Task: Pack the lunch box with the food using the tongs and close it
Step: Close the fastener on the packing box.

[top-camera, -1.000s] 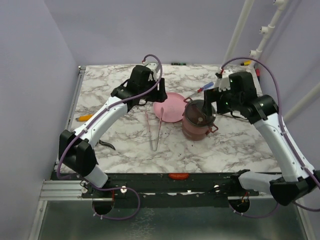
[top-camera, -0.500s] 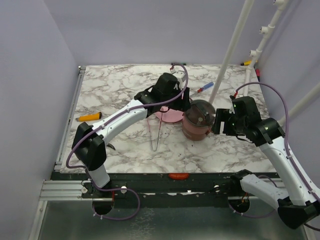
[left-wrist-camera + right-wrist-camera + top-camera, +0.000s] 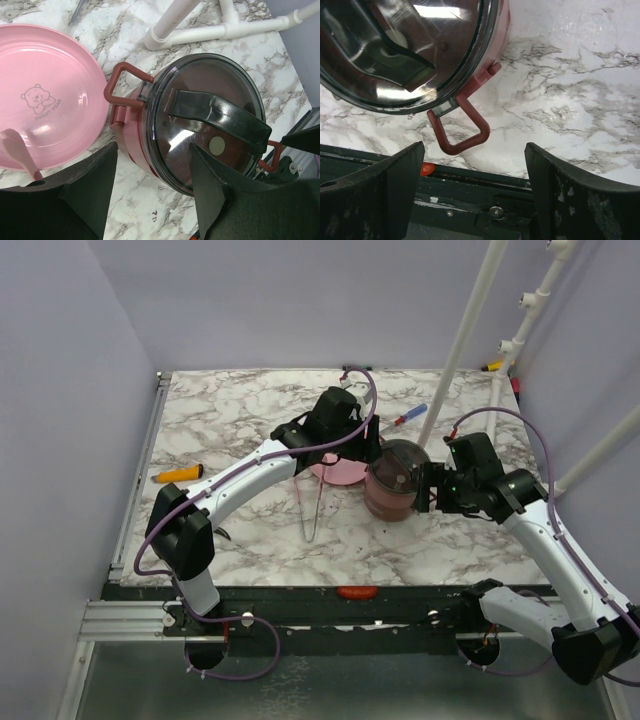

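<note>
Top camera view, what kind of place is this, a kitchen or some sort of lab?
Probably a robot test cell, not a kitchen: the left arm and right arm are bolted at the near edge of the marble-pattern table, plain lilac walls enclose it, and a white pipe frame stands at the right.

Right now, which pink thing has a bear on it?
The plate: a little bear is printed inside. The tongs and lunch box show none.

obstacles: plate (image 3: 45,110), white pipe (image 3: 200,32) flank lunch box (image 3: 200,80) | free: near marble (image 3: 560,90)
</note>
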You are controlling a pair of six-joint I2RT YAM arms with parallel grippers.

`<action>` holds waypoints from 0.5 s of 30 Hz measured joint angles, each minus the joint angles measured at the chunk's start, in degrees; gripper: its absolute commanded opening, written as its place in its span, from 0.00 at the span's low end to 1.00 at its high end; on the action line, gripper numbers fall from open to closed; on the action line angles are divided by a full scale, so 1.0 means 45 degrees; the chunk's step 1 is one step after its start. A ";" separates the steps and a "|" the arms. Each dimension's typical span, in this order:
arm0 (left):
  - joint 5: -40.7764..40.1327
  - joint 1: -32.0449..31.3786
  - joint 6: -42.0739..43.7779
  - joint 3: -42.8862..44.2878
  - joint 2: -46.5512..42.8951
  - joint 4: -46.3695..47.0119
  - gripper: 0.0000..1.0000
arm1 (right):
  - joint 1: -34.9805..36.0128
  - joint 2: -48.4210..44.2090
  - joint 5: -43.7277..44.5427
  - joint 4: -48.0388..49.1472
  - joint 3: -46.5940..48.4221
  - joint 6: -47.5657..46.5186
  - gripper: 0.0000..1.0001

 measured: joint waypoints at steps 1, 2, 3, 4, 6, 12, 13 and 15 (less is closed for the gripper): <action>-0.0005 -0.0010 -0.0005 0.0000 0.0000 0.0005 0.60 | 0.0000 0.0053 0.0107 0.0010 0.0000 0.0005 0.84; -0.0005 -0.0010 -0.0005 0.0000 0.0000 0.0005 0.60 | 0.0000 0.0078 0.0253 0.0015 0.0000 0.0019 0.84; -0.0005 -0.0010 -0.0005 0.0000 0.0000 0.0005 0.60 | 0.0000 0.0083 0.0393 0.0015 0.0000 0.0044 0.84; -0.0010 -0.0010 -0.0005 0.0000 0.0000 0.0005 0.60 | 0.0000 0.0083 0.0539 0.0015 0.0000 0.0058 0.84; -0.0010 -0.0010 -0.0005 0.0000 0.0000 0.0005 0.60 | 0.0000 0.0107 0.0777 0.0015 0.0000 0.0155 0.83; -0.0010 -0.0010 0.0000 0.0000 0.0000 0.0005 0.60 | 0.0000 0.0301 0.1326 0.0010 0.0000 0.0389 0.83; -0.0010 -0.0010 0.0000 0.0000 0.0000 0.0005 0.60 | 0.0000 0.0306 0.1399 0.0010 0.0000 0.0423 0.83; -0.0010 -0.0010 0.0000 0.0000 0.0000 0.0000 0.60 | 0.0000 0.0306 0.1559 0.0005 0.0000 0.0500 0.83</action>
